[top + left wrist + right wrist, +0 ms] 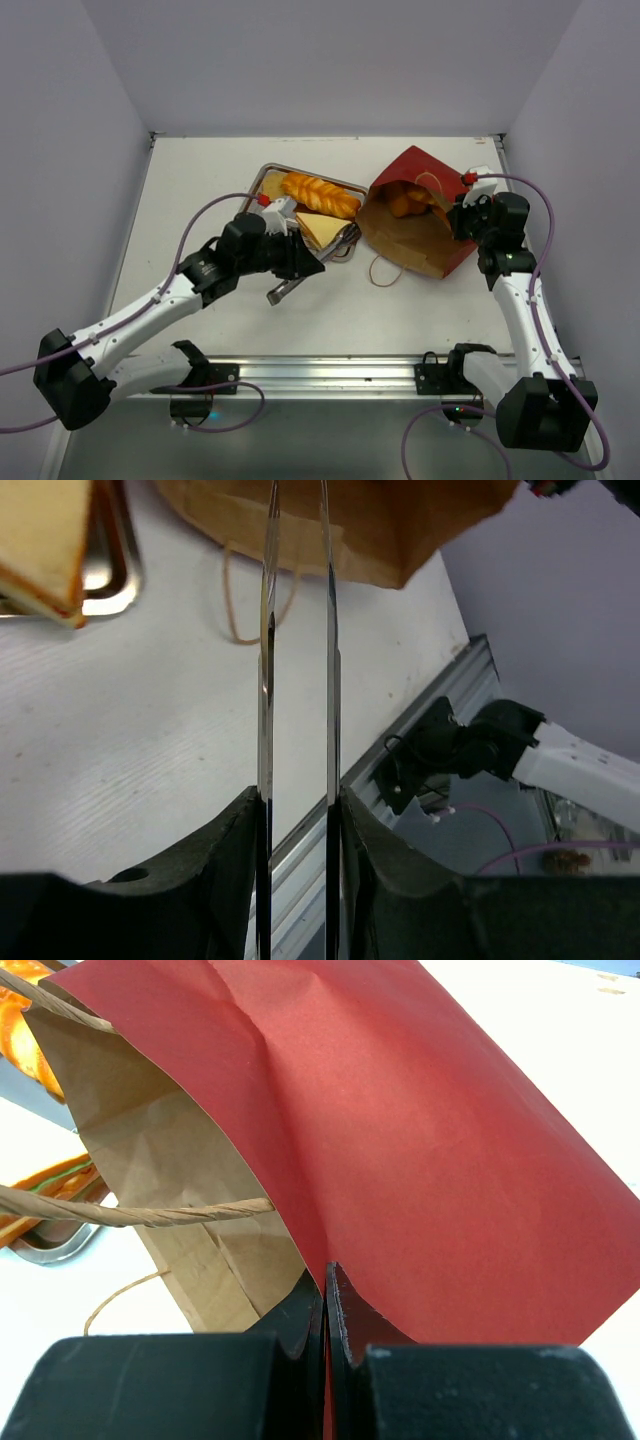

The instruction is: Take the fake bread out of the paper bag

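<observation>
The red paper bag [425,215] lies on its side, its brown mouth facing the tray. Orange fake bread [405,200] shows inside it. A long golden loaf [320,193] and a pale slice [320,228] lie on the metal tray [270,178]. My right gripper [455,215] is shut on the bag's red upper edge [400,1140] beside a string handle [140,1215]. My left gripper [305,258] holds metal tongs [297,630]. Their two blades point toward the bag's mouth [330,520] and hold nothing.
The bag's lower string handle [383,272] lies looped on the white table in front of the bag. The slice and the tray's corner [100,580] show at the left of the left wrist view. The metal rail [330,372] with both arm bases runs along the near edge.
</observation>
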Robot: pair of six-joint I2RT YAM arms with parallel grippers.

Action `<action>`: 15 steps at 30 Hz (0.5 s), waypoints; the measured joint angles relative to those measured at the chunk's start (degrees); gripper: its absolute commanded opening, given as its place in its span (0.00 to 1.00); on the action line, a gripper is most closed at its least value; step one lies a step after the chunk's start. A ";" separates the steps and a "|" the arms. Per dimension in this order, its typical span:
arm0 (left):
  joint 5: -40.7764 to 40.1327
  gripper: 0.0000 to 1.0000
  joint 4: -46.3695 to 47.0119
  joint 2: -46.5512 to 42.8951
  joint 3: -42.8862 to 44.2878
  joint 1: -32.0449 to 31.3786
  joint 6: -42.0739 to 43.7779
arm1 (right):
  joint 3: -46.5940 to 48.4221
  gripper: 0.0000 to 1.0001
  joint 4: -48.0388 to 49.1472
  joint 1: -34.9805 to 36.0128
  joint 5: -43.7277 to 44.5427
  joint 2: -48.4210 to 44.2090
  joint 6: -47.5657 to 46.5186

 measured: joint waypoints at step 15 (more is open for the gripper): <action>-6.93 0.41 7.58 29.09 17.68 -12.28 1.49 | 0.00 0.00 -0.13 0.00 -0.02 0.00 0.00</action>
